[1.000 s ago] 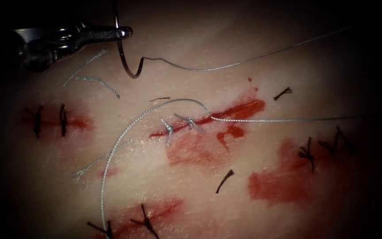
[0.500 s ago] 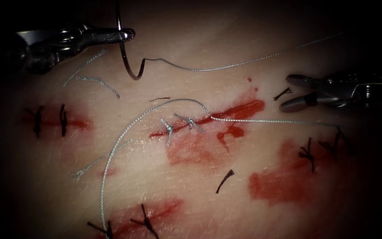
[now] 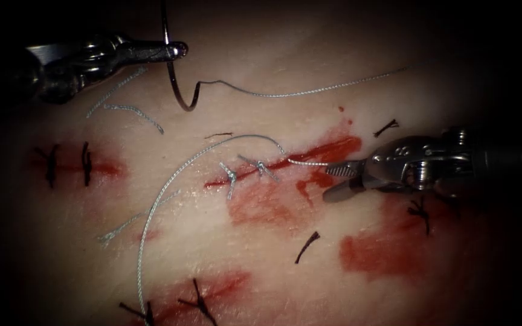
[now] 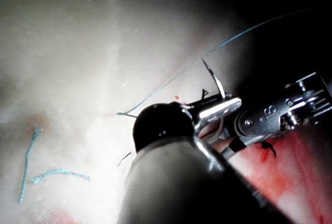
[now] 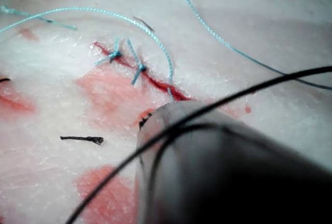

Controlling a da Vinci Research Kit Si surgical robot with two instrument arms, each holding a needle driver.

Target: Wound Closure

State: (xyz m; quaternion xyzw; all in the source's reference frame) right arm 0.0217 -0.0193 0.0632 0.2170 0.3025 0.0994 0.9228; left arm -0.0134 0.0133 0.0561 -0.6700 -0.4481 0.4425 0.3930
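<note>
Right tool [image 3: 338, 180]: since half a second ago moved in from the right edge to the right end of the cut [image 3: 285, 163]; jaws parted around the thread [image 3: 306, 162], not closed on it. Left tool [image 3: 173, 49]: unmoved, jaws clamped on needle [image 3: 176, 90] near mid-curve; needle clear above the tissue [image 3: 261, 259], left of the cut. Two knotted stitches [image 3: 246, 170] across the cut; red fluid [image 3: 261, 208] below.

Tissue [image 3: 261, 265] with loose cut thread ends [image 3: 129, 110], red fluid [image 3: 376, 250].
</note>
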